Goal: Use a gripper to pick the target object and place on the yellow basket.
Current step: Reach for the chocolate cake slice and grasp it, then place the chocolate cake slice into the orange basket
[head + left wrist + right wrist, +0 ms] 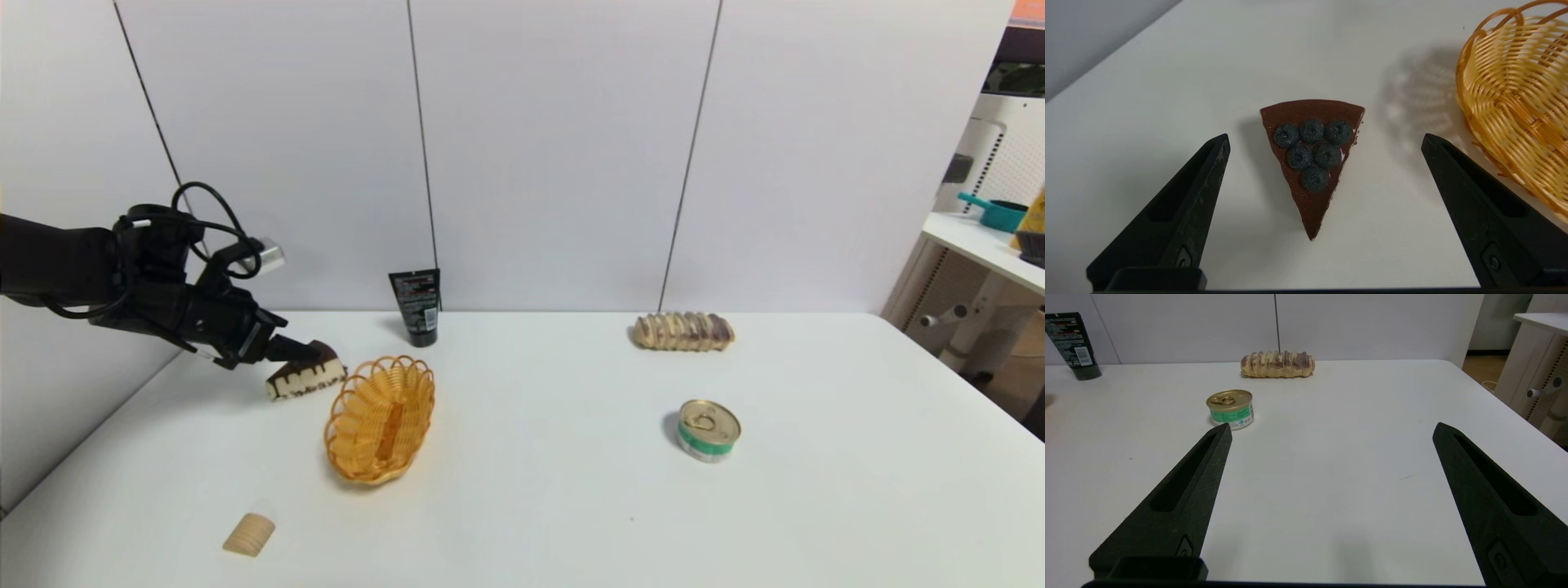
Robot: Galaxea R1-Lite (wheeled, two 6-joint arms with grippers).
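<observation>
**Left gripper spread above the cake slice**

Left gripper point(286, 349) hangs over the cake slice point(306, 377) near the tabletop's left edge, toward the far side; its black arm reaches in from the left with cables looping above it. From the left wrist camera both pointed fingers point(1180, 212) stand wide apart, one on each side of the slice point(1312, 163), with white surface showing between each finger and the cake, so nothing is pinched. The slice lies flat on the table, its dark chocolate top carrying six blueberries, its narrow point aimed back at the wrist.

Largest is the white table point(571, 506). The yellow basket point(380, 418) sits just beside the slice, toward the table's middle, apart from it, with nothing of the cake in it. The braided bread loaf point(683, 331) lies near the far edge, right of centre. A black tube point(416, 308) stands upright at the far edge against the wall. A round tin point(708, 429) with a green label rests in front of the loaf, well apart from it. Smallest, a tan ridged block point(249, 535) lies near the front left corner.

Right gripper point(1331, 433) shows only in its own wrist camera, held above bare tabletop near the tin, fingers likewise spread wide.
</observation>
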